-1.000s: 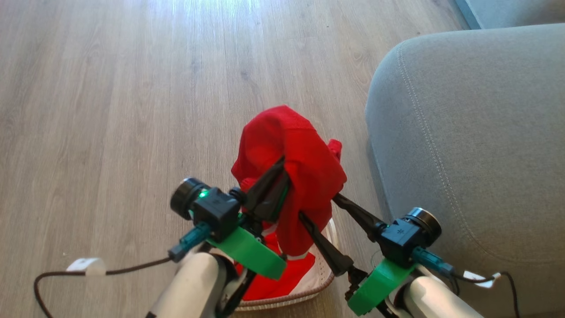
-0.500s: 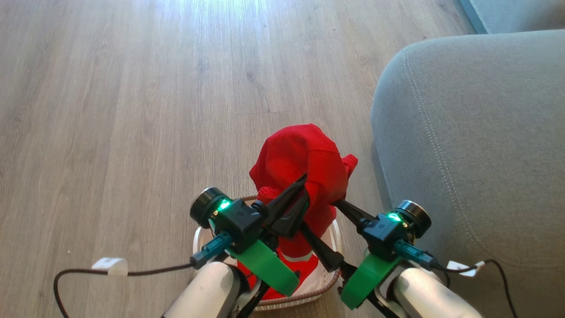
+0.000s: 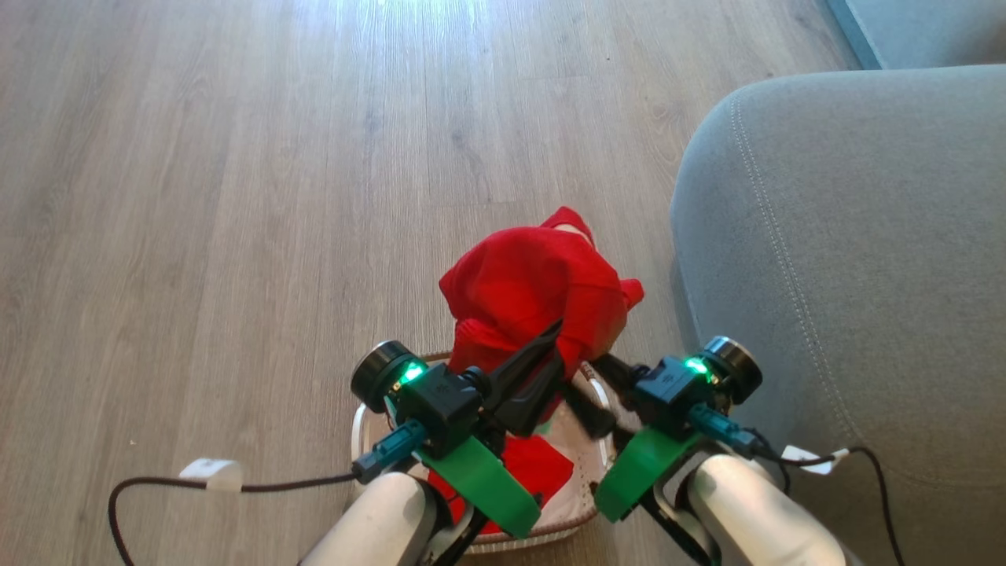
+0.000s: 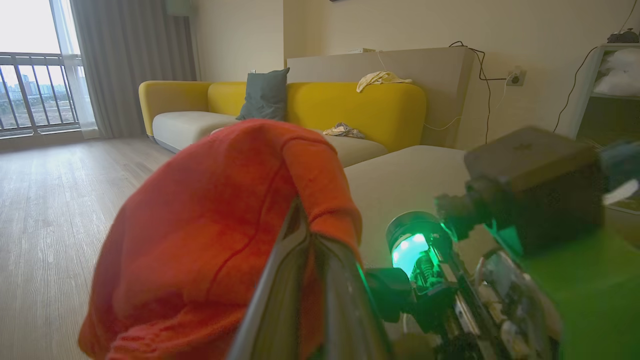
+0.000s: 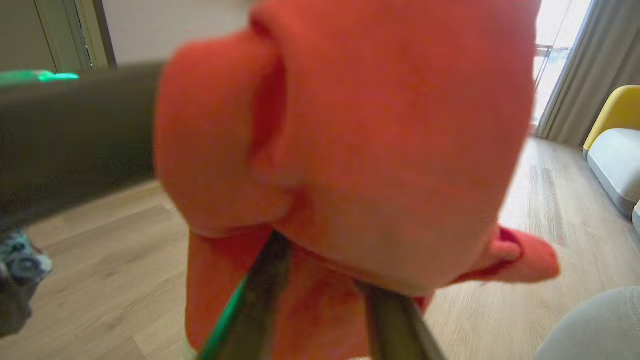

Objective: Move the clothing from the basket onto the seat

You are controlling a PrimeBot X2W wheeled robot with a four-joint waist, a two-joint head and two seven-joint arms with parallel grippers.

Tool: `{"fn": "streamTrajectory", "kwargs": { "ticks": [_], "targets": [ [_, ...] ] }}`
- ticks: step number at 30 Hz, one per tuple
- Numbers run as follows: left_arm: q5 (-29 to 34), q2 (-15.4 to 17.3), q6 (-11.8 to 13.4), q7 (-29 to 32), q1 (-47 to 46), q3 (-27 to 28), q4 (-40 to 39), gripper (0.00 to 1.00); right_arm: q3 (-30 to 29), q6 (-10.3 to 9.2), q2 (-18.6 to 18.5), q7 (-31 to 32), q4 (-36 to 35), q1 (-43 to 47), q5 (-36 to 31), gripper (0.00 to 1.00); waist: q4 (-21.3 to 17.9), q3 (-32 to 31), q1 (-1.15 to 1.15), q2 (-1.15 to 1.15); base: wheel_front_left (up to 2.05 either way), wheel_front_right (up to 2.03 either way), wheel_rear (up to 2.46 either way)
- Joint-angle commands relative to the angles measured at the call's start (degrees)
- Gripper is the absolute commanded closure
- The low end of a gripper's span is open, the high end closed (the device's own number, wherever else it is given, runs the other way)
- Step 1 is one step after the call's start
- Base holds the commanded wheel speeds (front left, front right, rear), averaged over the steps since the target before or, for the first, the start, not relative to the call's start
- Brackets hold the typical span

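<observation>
Head view had my left hand (image 3: 558, 342) pinched shut on a red garment (image 3: 534, 287), which bulged up and away from the fingertips toward 12 o'clock. The cream basket (image 3: 583, 479) sat under my wrists at 6 o'clock, on the wooden floor (image 3: 236, 196).

My right hand (image 3: 589, 385) reached in from 4 o'clock, with its fingers running under the same bundle. In the right wrist view those two fingers stood apart, with cloth bunched between and over them. Their tips were hidden, so I could not tell whether they had any real hold.

I judged the step in hand to be the lift-out of this one piece: the garment was up over the basket and not yet on the seat. Whether its lowest fold had cleared the brown rim I could not see, because my own hands covered it.

The grey seat (image 3: 849, 259) lay at 3 o'clock from the garment, near but not touching it, its rounded corner nearest.

The next move called for carrying the bundle toward 3 o'clock, high enough that the hanging cloth would pass over that corner instead of dragging against its side. Both hands would then need to let go well in over the cushion, since soft fabric dropped at the edge could slide off. A second red piece (image 3: 542, 468) lay on the basket floor, so more of the task remained.
</observation>
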Motion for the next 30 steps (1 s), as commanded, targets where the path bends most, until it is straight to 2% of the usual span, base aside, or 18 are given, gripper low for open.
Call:
{"fn": "streamTrajectory", "kwargs": {
  "ticks": [1, 12, 13, 14, 16, 17, 18, 30],
  "targets": [
    [-0.31, 0.1, -0.11, -0.55, -2.87, 1.45, -1.74, 1.0, -0.74, -0.01, 1.25, -0.38, -2.66, -1.75, -0.77, 1.0, 0.07, -0.03, 0.0, 0.0, 0.0, 0.0, 0.0],
    [-0.24, 0.1, 0.0, -0.55, -2.43, 2.09, -1.47, 1.0, -9.14, -0.01, 3.89, -0.38, -8.49, 2.49, -2.43, 1.0, 0.5, -0.6, 0.0, 0.0, 0.0, 0.0, 0.0],
    [-0.29, 0.1, 0.1, -0.55, -2.36, 2.19, -1.67, 0.97, -9.57, -0.01, 4.04, -0.38, -9.0, 2.84, -2.54, 1.0, 0.51, -0.66, 0.0, 0.0, 0.0, 0.0, 0.0],
    [-0.3, 0.1, 0.16, -0.55, -2.28, 2.27, -1.83, 0.69, -9.9, -0.01, 4.16, -0.38, -9.44, 3.15, -2.58, 1.0, 0.5, -0.7, 0.0, 0.0, 0.0, 0.0, 0.0],
    [-0.25, 0.1, 0.24, -0.55, -2.19, 2.42, -2.27, 0.44, -10.32, -0.01, 4.34, -0.38, -10.0, 3.64, -2.61, 1.0, 0.48, -0.78, 0.0, 0.0, 0.0, 0.0, 0.0],
    [-0.15, 0.1, 0.3, -0.55, -2.16, 2.5, -2.53, 0.17, -10.48, -0.01, 4.41, -0.38, -10.24, 3.8, -2.62, 1.0, 0.47, -0.8, 0.0, 0.0, 0.0, 0.0, 0.0],
    [-0.07, 0.1, 0.35, -0.55, -2.11, 2.54, -2.73, 0.0, -10.7, -0.01, 4.47, -0.38, -10.55, 3.92, -2.64, 1.0, 0.46, -0.81, 0.0, 0.0, 0.0, 0.0, 0.0],
    [0.64, 0.1, 0.53, -0.55, -2.0, 3.21, -3.32, 0.0, -15.88, -0.01, 4.65, -0.38, -17.44, 4.94, 1.01, 1.0, 0.63, -0.34, 0.0, 0.0, 0.0, 0.0, 0.0]
  ]
}}
